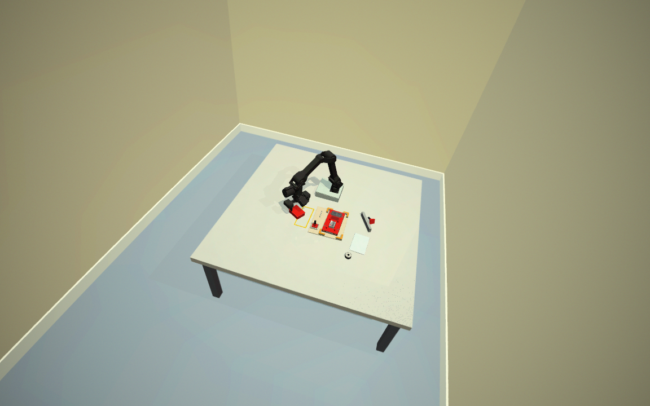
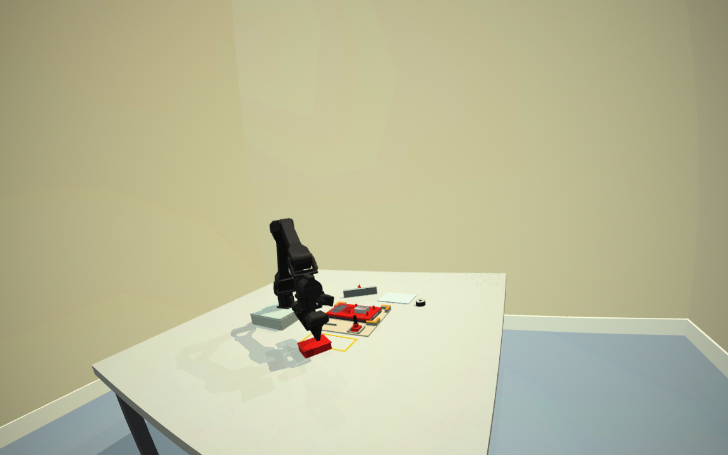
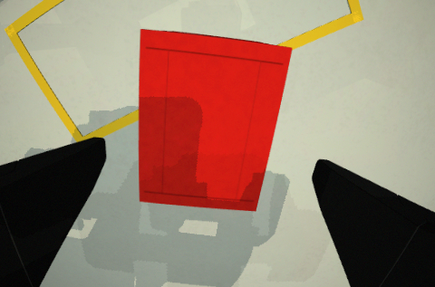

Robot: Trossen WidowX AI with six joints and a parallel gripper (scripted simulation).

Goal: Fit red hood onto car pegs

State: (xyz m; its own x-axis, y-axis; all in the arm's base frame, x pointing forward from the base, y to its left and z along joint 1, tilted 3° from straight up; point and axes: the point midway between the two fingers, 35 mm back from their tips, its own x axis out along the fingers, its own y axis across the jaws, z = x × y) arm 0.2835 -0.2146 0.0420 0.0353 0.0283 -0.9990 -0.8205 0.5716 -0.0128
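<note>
The red hood (image 1: 297, 212) (image 2: 315, 345) (image 3: 217, 119) lies roof up on the table, turned at an angle, over one side of the yellow outline. My gripper (image 3: 212, 159) is open, its black fingers wide apart. In the wrist view one fingertip stands left and one right of the hood, near its lower half, with nothing gripped. The gripper's height above the table is hard to tell. The red chassis (image 1: 331, 231) (image 2: 349, 317) sits in the jig (image 1: 317, 217) (image 2: 368, 330) with the grey engine block (image 1: 332, 223) (image 2: 361, 309) on its deck. The hood's corner holes are not visible.
The yellow outline (image 1: 310, 217) (image 2: 351, 345) (image 3: 46, 84) lies beside the jig. A red piece with a black knob (image 1: 315, 225) (image 2: 355, 326) stands on the jig board. Beyond are a grey bar (image 1: 365, 221) (image 2: 359, 292), a white sheet (image 1: 359, 243) (image 2: 396, 297) and a small roll (image 2: 420, 303).
</note>
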